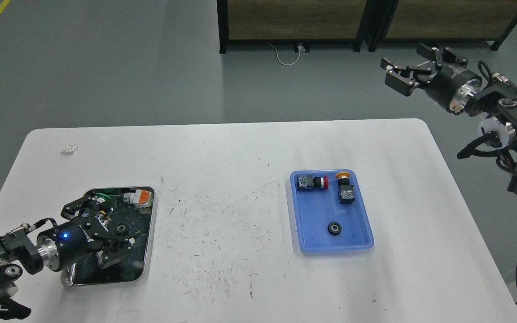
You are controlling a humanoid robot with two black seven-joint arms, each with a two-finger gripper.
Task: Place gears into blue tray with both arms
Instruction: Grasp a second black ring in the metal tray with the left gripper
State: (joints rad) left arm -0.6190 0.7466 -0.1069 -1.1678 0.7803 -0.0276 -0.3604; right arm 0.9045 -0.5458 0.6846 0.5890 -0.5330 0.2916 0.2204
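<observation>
One black gear (335, 229) lies in the near part of the blue tray (314, 217) on the right half of the table. A second gear (122, 229) lies on the dark bottom of the steel tray (149, 244) at the left. My left gripper (114, 229), with a blue light on its body, hangs low over the steel tray. It is open, its fingers are spread, and the gear lies just ahead of them. My right gripper (403, 76) is raised high beyond the table's far right corner, open and empty.
A red-capped switch (317, 182) and a yellow-capped switch (345, 192) sit at the far end of the blue tray. The steel tray also holds a green-capped switch (102, 196) and an orange-and-white part (140, 197). A small white piece (70, 148) lies far left.
</observation>
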